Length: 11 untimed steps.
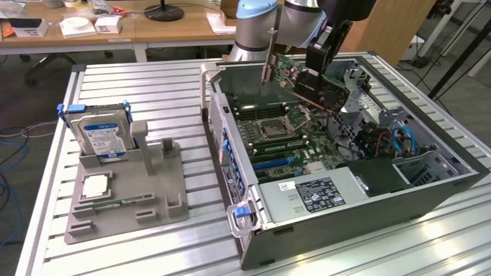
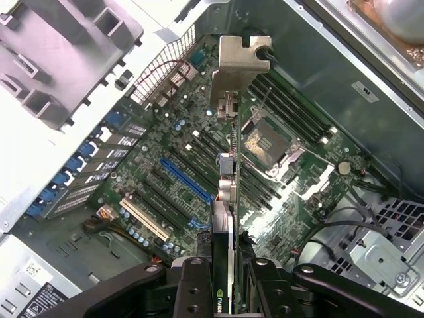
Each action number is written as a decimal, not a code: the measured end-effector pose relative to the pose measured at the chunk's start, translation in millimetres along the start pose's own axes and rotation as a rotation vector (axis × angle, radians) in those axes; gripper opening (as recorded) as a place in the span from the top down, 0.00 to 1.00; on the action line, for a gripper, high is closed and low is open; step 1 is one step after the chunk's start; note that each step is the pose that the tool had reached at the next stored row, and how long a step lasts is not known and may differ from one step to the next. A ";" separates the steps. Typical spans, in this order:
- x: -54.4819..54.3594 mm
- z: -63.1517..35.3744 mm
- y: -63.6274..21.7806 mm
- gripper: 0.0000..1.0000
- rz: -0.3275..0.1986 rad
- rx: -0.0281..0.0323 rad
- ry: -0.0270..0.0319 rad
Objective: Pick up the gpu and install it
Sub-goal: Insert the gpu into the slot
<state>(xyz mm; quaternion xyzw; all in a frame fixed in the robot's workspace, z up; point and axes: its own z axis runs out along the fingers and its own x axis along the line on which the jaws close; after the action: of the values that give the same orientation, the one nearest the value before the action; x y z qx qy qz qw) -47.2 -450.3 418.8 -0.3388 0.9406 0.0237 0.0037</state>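
Above the open computer case on the table, the claw is clamping the gpu, holding it tilted and clear of the motherboard, seemingly so that its connector edge is facing the blue slot below.

My pincer: black | gpu: green board, black cooler, silver bracket | hard drive: blue label
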 end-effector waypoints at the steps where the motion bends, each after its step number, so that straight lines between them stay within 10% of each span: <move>1: 0.0 0.0 0.0 0.74 -0.002 -0.0001 0.0001; 11: 0.0 0.0 0.0 0.74 -0.020 -0.0004 0.0008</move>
<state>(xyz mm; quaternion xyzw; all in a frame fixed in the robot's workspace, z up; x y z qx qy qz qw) -47.2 -450.3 418.8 -0.3483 0.9371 0.0238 0.0035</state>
